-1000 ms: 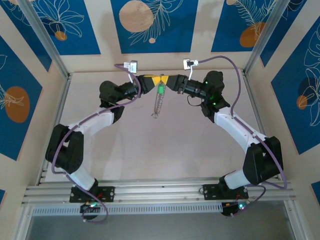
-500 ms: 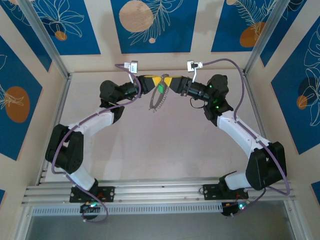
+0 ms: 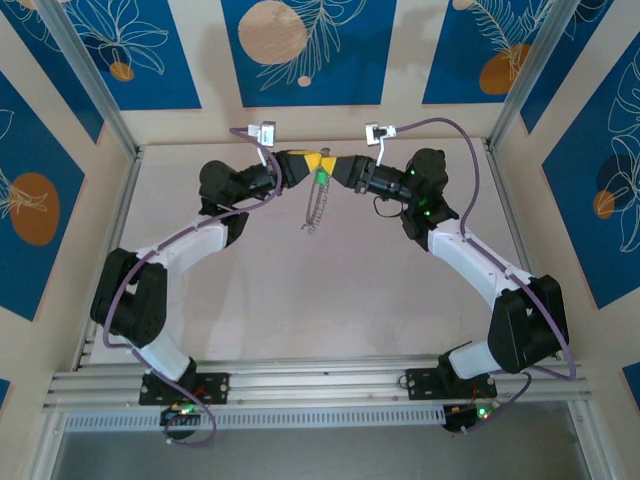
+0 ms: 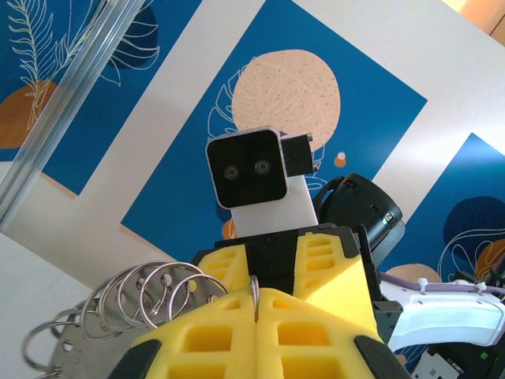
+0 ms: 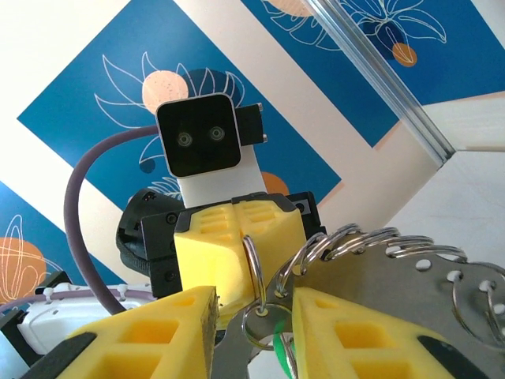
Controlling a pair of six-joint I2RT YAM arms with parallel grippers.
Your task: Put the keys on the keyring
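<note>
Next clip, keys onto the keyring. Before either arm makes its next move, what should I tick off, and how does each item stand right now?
1. Left pincer shut on a loop of the keyring: ok.
2. Right pincer has a firm hold: cannot tell; its fingers stand apart with a small ring in the gap.
3. Key in sight, its green head just below where the two pincers meet: ok.
4. Key already threaded on the keyring: cannot tell.
5. Both pincers meet tip to tip, arms not crossed: ok.
6. Keyring's lower end lifted off the table: ok.
</note>
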